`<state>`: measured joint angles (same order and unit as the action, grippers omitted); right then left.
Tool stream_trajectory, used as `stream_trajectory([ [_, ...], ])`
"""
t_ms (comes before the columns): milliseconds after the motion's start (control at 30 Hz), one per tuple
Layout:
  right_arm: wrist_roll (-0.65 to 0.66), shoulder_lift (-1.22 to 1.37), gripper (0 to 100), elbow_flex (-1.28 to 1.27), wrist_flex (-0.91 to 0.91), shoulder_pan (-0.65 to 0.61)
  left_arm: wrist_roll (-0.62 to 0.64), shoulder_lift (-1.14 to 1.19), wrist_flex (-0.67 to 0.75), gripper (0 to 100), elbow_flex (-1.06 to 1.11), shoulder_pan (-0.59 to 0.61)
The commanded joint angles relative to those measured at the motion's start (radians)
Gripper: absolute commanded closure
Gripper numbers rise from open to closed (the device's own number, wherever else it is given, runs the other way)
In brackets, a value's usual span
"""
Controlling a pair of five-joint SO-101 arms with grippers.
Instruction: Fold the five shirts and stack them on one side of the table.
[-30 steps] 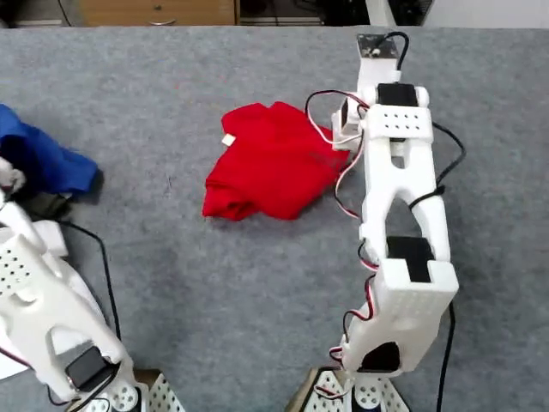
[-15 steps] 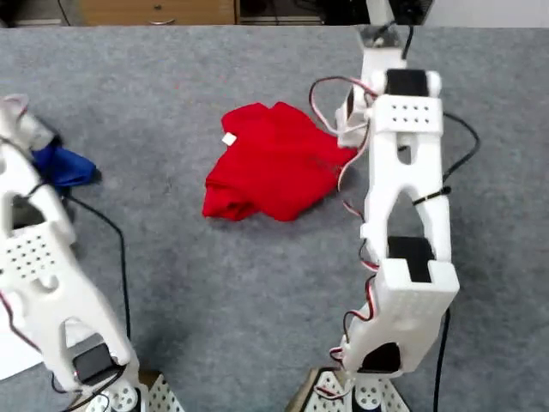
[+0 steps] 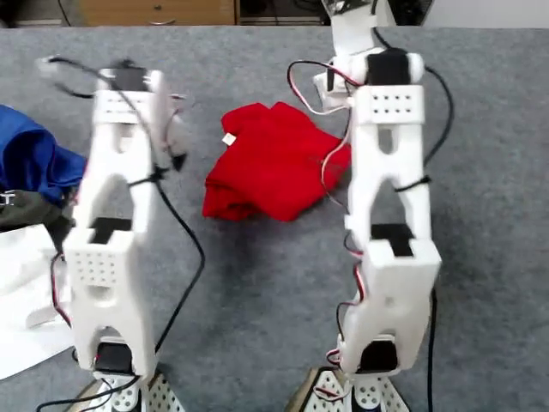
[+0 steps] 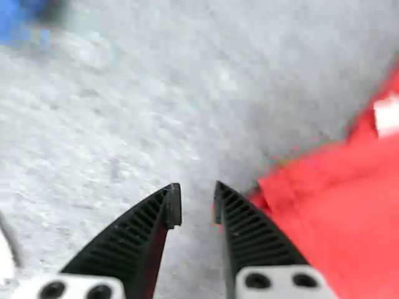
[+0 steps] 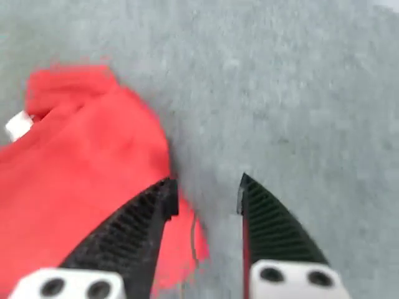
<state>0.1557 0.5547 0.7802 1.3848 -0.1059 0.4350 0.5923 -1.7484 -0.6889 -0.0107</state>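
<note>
(a) The ribbed black fingers (image 4: 249, 240) of the left gripper (image 4: 194, 204) are set a narrow gap apart. Nothing is held between them; the grey table (image 4: 156, 93) is seen through the gap. One fingertip is placed just beside the edge of the red shirt (image 4: 336, 205); whether the cloth is touched cannot be told. A patch of the blue shirt (image 4: 25, 28) is seen far beyond the fingertips, well apart from them.

(b) The fingers (image 5: 128, 237) of the right gripper (image 5: 204, 196) are parted more widely, and nothing is gripped. One finger is placed over the border of the red shirt, the other over bare table. The white label (image 5: 19, 124) of the shirt is seen at the far side of the cloth.

(c) From above, the left arm (image 3: 116, 189) and the right arm (image 3: 390, 172) are shown stretched away from their bases at the near edge of the table, side by side. The red shirt is found between their outer parts, crumpled, near the middle of the table. Its right edge is partly covered by the right arm and by that arm's red and white wires (image 3: 330, 163). At the left edge of the table the blue shirt is bunched. A dark garment (image 3: 26, 210) is placed just nearer than it, and a white garment (image 3: 26, 283) is spread beside the lower part of the left arm.
</note>
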Motion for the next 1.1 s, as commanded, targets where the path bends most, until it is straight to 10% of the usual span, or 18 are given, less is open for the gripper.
stream_trajectory([
  [0,0.011,0.091,83.9,0.045,-0.08,-0.016,0.057,-0.056,-0.008,84,0.005,-0.037],
  [1067,-0.026,0.234,83.9,0.047,-0.138,0.084,0.281,0.039,0.08,82,0.0,-0.196],
])
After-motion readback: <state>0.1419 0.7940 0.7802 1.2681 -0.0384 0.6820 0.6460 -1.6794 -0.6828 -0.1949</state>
